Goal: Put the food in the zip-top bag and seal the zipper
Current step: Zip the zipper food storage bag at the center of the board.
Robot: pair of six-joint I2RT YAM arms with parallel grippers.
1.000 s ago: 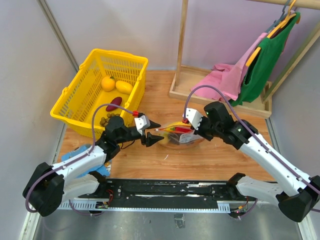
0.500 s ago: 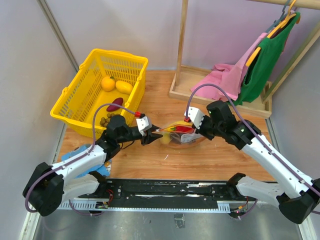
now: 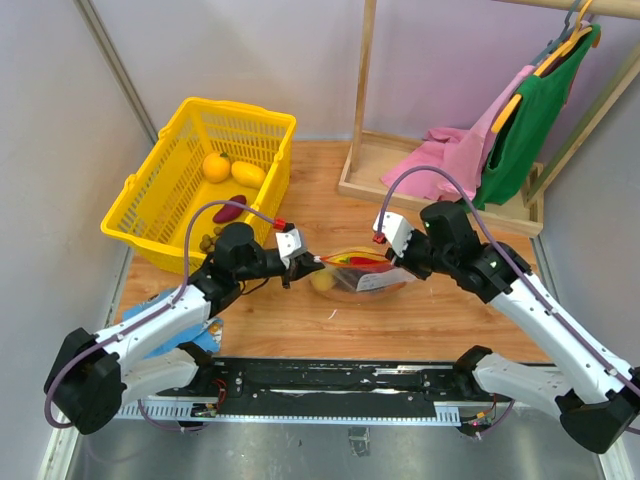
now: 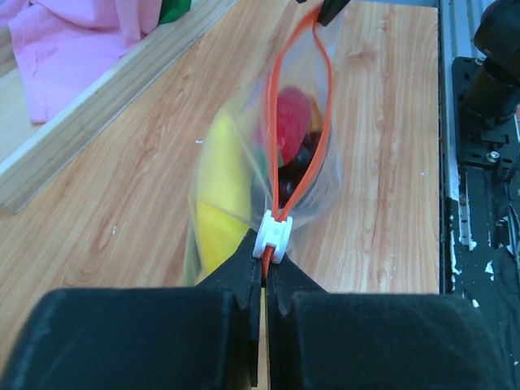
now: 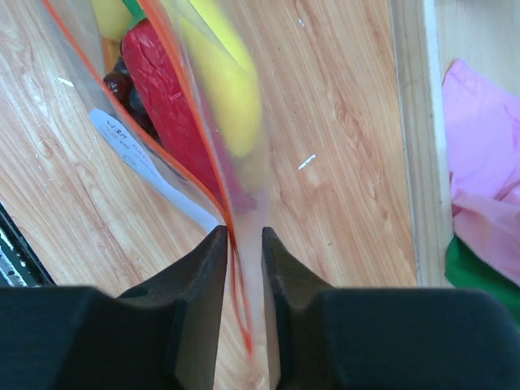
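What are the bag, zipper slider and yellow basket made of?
Zip-top bag: thin clear plastic film, glossy and crinkled; the food shows through.
Slider: white hard plastic, smooth, probably molded.
Basket: rigid yellow plastic with open lattice walls.

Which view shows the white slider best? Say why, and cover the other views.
Left wrist. The slider sits centre frame, pinched by the left gripper, red zipper open beyond it. Top external: too small to pick out at the bag's end. Right wrist: slider out of frame; only the zipper's far end in the right gripper.
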